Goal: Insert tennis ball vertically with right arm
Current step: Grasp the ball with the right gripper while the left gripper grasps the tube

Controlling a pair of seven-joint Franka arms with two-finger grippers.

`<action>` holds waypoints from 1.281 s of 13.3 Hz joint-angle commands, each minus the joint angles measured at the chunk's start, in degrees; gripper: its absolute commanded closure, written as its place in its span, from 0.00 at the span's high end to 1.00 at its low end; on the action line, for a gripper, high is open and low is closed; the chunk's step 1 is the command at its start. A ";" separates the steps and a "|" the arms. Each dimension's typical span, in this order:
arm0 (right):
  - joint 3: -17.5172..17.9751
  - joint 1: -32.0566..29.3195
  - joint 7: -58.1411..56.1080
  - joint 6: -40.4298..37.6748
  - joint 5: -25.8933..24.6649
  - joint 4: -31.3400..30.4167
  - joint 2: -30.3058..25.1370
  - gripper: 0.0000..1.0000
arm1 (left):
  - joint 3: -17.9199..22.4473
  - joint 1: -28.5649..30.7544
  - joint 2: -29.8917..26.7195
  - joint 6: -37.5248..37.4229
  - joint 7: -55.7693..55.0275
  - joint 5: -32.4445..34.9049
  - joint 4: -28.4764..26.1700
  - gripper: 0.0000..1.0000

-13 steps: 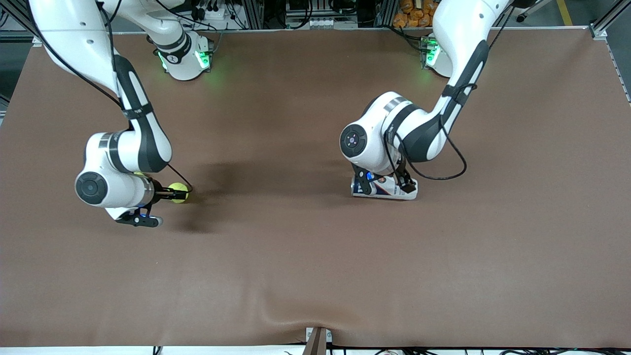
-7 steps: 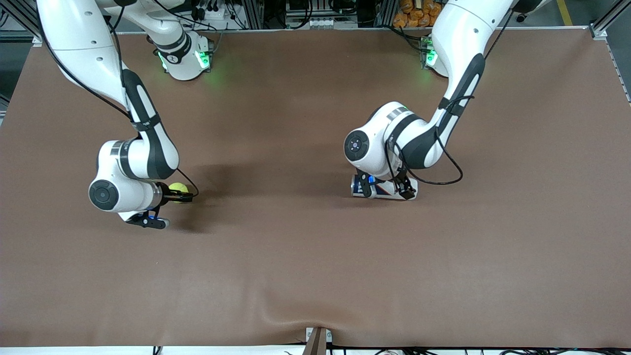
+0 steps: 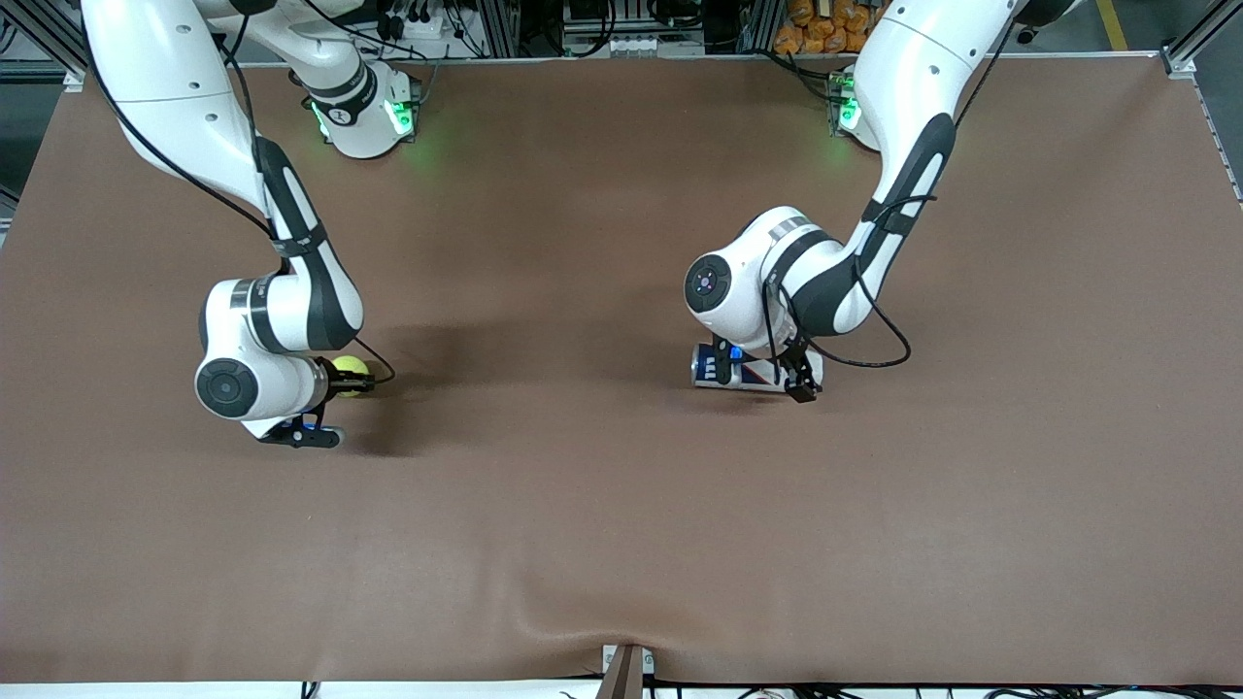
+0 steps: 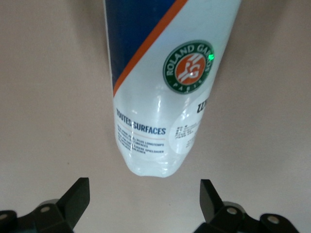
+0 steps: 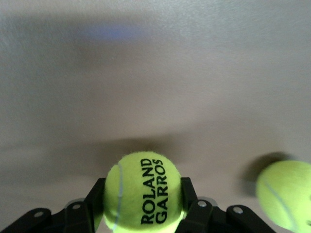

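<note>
The worktop (image 3: pixel 602 505) wears a brown matt covering, smooth, with one shallow wrinkle at its near edge. The ball (image 5: pixel 143 198) looks fuzzy, yellow-green felt printed in black. The can (image 4: pixel 165 87) is clear glossy plastic under a smooth printed label that catches highlights. Both arms have glossy white shells with black matt bands; the right tool (image 5: pixel 143 206) and left tool (image 4: pixel 143 204) look like black matt plastic.

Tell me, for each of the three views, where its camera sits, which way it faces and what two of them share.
Front view: high across the table, facing both bases; shows both arms, the right gripper and left gripper.
Left wrist view: on the left wrist, looking past open jaws at the lying ball can.
Right wrist view: on the right wrist; jaws shut on the tennis ball, a second ball beside.
Shared: front and left wrist show the can; front and right wrist the gripped ball.
</note>
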 commanded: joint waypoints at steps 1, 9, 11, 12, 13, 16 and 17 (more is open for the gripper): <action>-0.31 -2.02 -6.84 -11.73 -1.83 7.90 -1.20 0.00 | -0.17 0.34 -1.83 1.53 1.84 1.15 -2.48 1.00; -0.40 -12.31 -17.50 -32.96 -1.39 28.76 -5.07 0.00 | -0.17 1.65 -0.95 6.97 4.47 1.68 -3.97 1.00; -0.40 -12.76 -16.98 -33.04 -1.30 29.82 -6.21 0.00 | -0.17 1.92 -0.42 6.98 4.56 1.68 -4.06 1.00; -0.40 -12.67 -16.01 -32.96 -1.13 29.91 -6.56 0.00 | -0.17 1.66 -0.16 6.98 4.39 1.59 -4.15 1.00; -0.58 -12.85 -14.35 -32.96 0.61 30.08 -7.00 0.00 | -0.17 1.66 0.19 6.80 4.04 1.59 -4.06 1.00; -0.58 -14.25 -11.17 -32.43 3.96 31.93 -7.27 0.00 | -0.17 1.66 0.37 6.45 3.51 1.59 -4.06 1.00; -0.58 -14.86 -10.74 -32.34 5.19 32.02 -7.27 0.00 | -0.17 1.48 0.46 6.27 3.51 1.50 -4.06 1.00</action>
